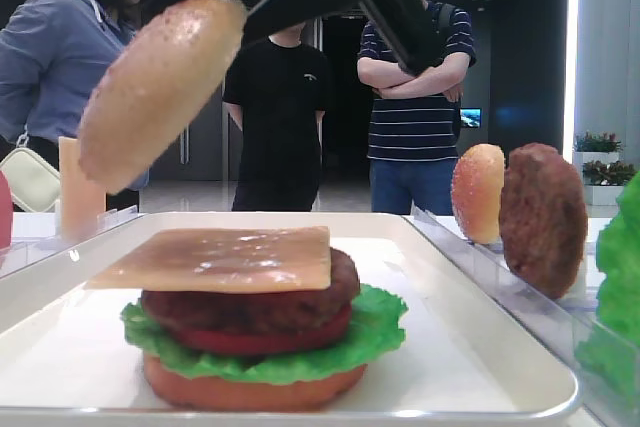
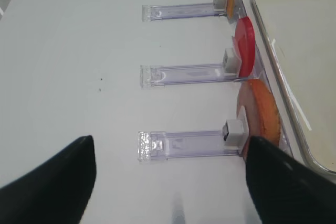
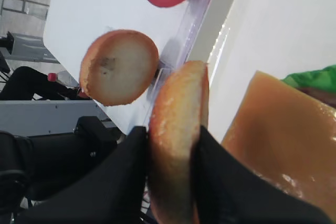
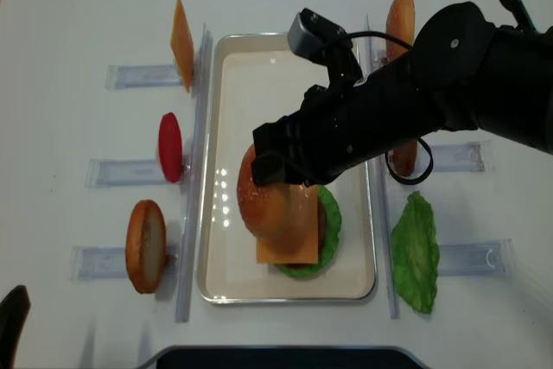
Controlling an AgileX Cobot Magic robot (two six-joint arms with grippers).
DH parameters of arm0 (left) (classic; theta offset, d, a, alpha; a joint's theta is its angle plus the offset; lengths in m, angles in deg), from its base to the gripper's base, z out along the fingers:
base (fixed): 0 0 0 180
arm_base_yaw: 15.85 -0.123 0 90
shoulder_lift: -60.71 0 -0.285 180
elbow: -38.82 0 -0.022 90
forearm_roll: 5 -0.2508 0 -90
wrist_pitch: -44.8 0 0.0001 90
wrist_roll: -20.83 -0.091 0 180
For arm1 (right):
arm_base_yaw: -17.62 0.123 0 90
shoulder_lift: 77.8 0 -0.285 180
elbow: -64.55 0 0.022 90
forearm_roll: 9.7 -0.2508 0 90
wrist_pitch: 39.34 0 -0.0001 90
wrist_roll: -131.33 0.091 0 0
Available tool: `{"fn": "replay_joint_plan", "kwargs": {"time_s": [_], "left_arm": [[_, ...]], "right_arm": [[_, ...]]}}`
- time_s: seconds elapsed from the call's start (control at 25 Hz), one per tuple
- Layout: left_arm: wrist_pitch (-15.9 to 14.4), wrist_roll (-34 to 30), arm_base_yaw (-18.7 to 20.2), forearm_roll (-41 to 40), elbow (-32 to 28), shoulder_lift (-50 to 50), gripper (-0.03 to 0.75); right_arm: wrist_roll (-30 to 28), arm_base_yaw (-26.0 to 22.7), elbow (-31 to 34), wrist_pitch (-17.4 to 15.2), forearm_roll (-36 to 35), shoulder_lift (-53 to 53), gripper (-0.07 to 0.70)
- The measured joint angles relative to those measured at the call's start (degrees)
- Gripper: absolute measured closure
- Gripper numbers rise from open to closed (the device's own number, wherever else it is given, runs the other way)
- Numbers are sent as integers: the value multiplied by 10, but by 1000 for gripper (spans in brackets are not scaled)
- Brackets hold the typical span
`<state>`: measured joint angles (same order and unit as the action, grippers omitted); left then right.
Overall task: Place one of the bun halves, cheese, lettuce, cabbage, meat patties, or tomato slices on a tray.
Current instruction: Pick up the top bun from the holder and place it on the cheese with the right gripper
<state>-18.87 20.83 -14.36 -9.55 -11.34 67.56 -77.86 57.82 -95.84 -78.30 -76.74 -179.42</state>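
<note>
My right gripper (image 3: 170, 135) is shut on a sesame bun half (image 3: 178, 124), gripping it edge-on. From above, that bun half (image 4: 272, 205) hangs tilted over the stack on the white tray (image 4: 229, 66). The stack shows cheese (image 1: 220, 259) on top, then a meat patty (image 1: 250, 307), a tomato slice (image 1: 260, 342), lettuce (image 1: 375, 332) and a bottom bun (image 1: 250, 387). My left gripper (image 2: 170, 182) is open over bare table beside a bun half (image 2: 260, 111) standing in its holder. The cabbage is out of view.
Clear slotted holders (image 4: 130, 172) flank the tray. On the left stand a cheese slice (image 4: 181, 41), a tomato slice (image 4: 170, 146) and a bun half (image 4: 145, 245). On the right are a bun half (image 4: 399, 19), a patty (image 1: 543, 217) and a lettuce leaf (image 4: 416, 252). People stand behind the table.
</note>
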Motion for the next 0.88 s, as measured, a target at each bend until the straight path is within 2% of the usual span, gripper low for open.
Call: {"fn": "replay_joint_plan", "kwargs": {"time_s": [0.88], "left_arm": [[0,0,0,0,0,0,22]], "right_arm": [[-30,-27,0,-27,11,-22,413]]}}
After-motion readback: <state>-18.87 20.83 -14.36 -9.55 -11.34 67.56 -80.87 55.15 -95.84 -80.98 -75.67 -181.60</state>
